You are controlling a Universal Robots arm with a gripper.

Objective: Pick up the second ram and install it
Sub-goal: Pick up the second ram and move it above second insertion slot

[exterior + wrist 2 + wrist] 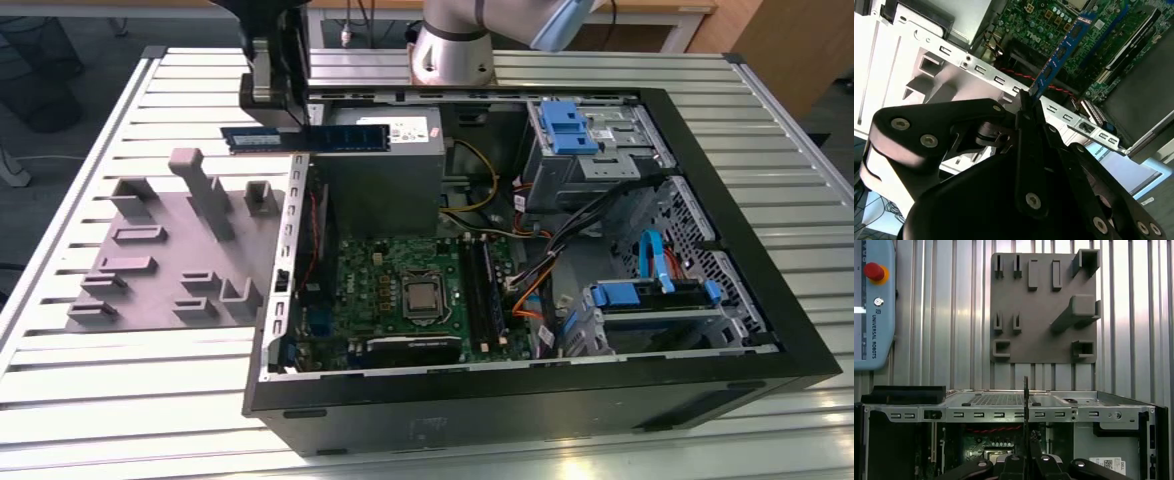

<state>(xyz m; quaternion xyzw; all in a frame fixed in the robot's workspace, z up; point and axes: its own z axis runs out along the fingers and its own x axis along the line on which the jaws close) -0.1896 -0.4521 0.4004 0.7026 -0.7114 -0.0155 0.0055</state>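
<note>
The second ram (334,138) is a long blue stick hanging level above the grey power supply (380,175), at the far edge of the open computer case (534,400). My gripper (296,128) is shut on it near its middle. In the second wrist view the ram (1061,50) juts out from between the black fingers (1026,117), over the green motherboard (1054,20). The first wrist view catches the ram (1025,405) edge-on as a thin dark line above the gripper (1026,457). The motherboard's memory slots (478,290) lie well toward the near side of the case.
A grey fixture with upright pegs (174,250) lies on the slatted table (134,400) at the exterior view's left of the case, and it appears again (1044,310) in the first wrist view. Blue drive bays (587,130) and cables fill the case's right half. A teach pendant (871,305) rests on the table.
</note>
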